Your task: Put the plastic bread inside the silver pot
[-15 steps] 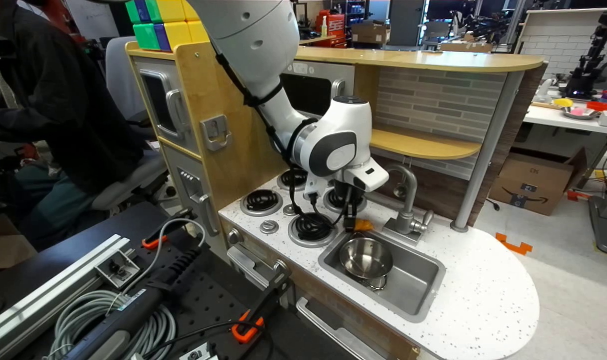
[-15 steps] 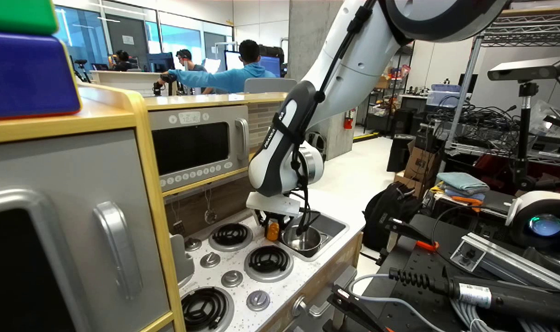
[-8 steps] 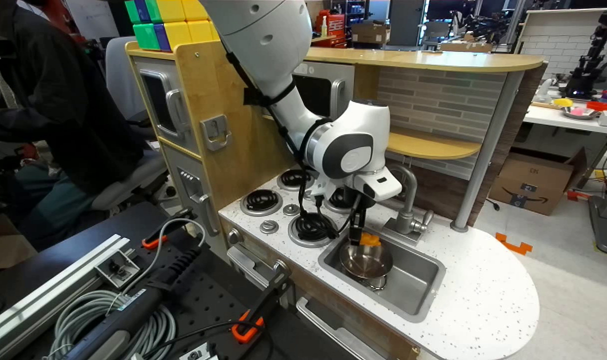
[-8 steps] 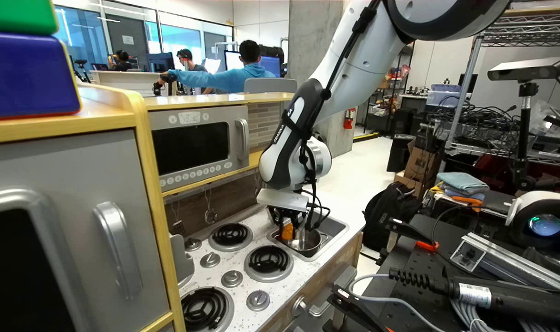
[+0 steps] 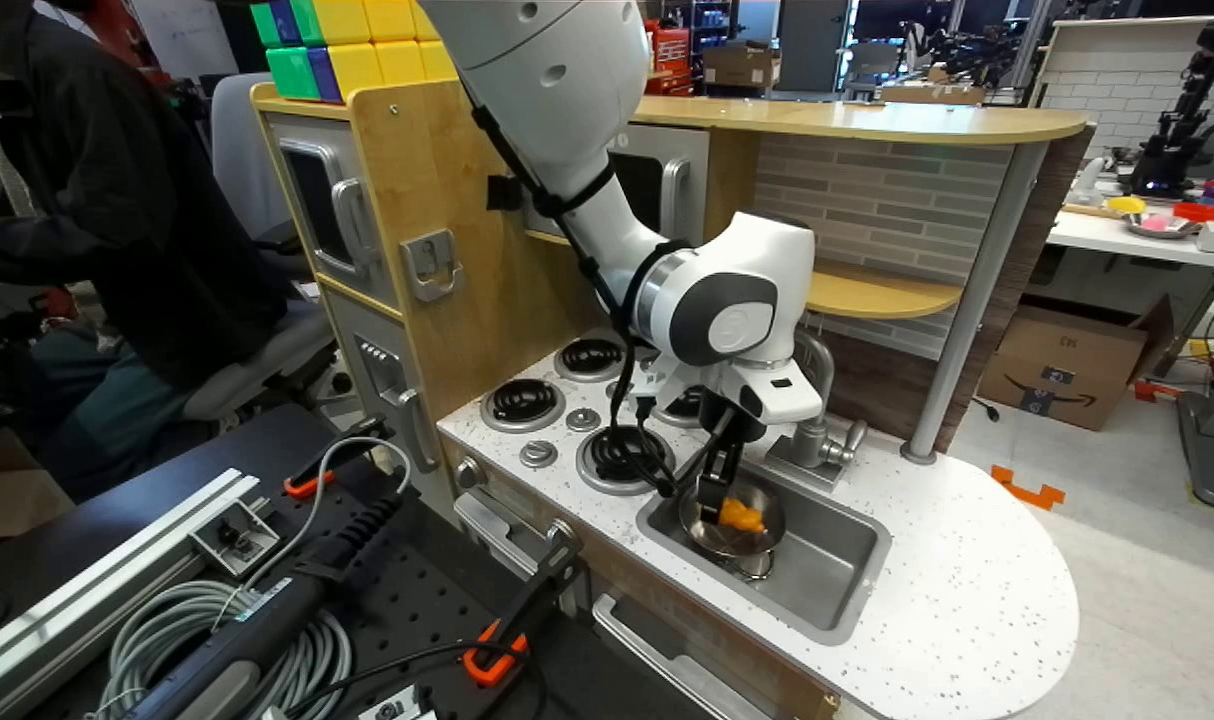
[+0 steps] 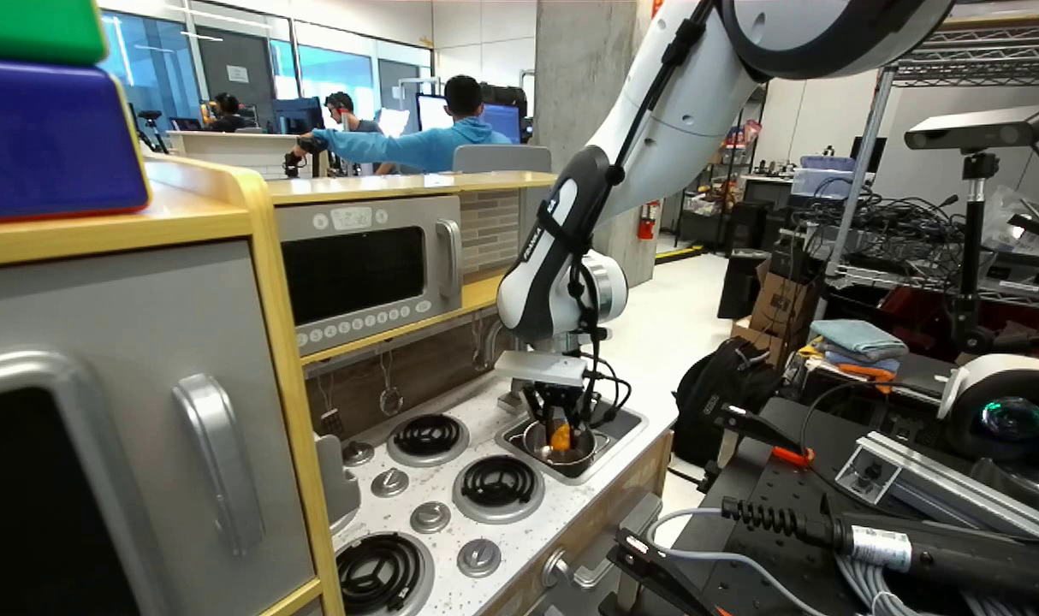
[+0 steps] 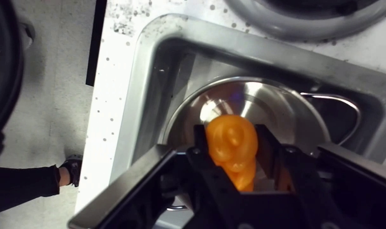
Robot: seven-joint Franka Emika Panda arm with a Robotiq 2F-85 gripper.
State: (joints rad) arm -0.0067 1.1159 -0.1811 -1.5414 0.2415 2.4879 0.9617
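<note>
The plastic bread (image 5: 742,515) is a small lumpy orange piece. It also shows in an exterior view (image 6: 561,438) and large in the wrist view (image 7: 232,143). The silver pot (image 5: 770,525), shiny and round with wire handles, sits in the sink; its inner wall shows in the wrist view (image 7: 275,105). My gripper (image 7: 231,135) points down over the pot, its two black fingers pressed on either side of the bread. The bread is within the pot's opening as seen in both exterior views. Its height above the pot's bottom I cannot tell. The gripper hides the pot's near part.
The rectangular sink basin (image 5: 822,575) surrounds the pot. A faucet (image 5: 815,435) stands behind it, close to the gripper's wrist. A burner (image 5: 622,462) lies beside the sink, and a curved shelf (image 5: 882,293) juts out above the counter.
The arm has carried the bread from near the pot to over the pot, then lowered it into the pot's opening. The pot has not moved.
</note>
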